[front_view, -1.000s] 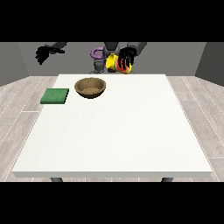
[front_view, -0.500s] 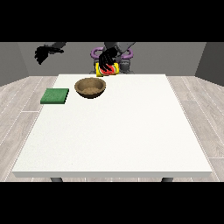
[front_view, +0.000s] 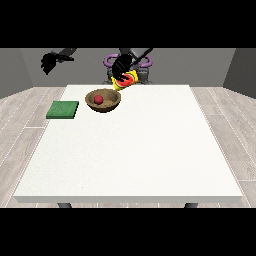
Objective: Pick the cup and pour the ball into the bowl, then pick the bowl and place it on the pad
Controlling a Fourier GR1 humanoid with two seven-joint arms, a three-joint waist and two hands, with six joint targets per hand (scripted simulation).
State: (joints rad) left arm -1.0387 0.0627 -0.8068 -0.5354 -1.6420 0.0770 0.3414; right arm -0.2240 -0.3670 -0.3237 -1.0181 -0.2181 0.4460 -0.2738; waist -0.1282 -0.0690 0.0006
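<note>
- Two black hands show at the far side; we take the one at the view's right [front_view: 120, 67] first: its fingers are curled round the yellow-and-red cup [front_view: 126, 81], which is tilted with its mouth facing down toward the bowl.
- Cup hangs just above and behind the far right rim of the round brown wooden bowl [front_view: 103, 100]; we can't tell if they touch.
- Small red ball [front_view: 99, 99] lies inside the bowl, near its middle.
- Hand at the view's left [front_view: 49, 62] is raised off the table's far left corner, holding nothing; we can't tell how its fingers lie.
- Flat green square pad [front_view: 63, 109] lies near the left edge of the large white table [front_view: 135, 150], left of the bowl with a gap of bare table between them.
- Bowl sits near the far edge; we see open tabletop across the middle, right and near side.
</note>
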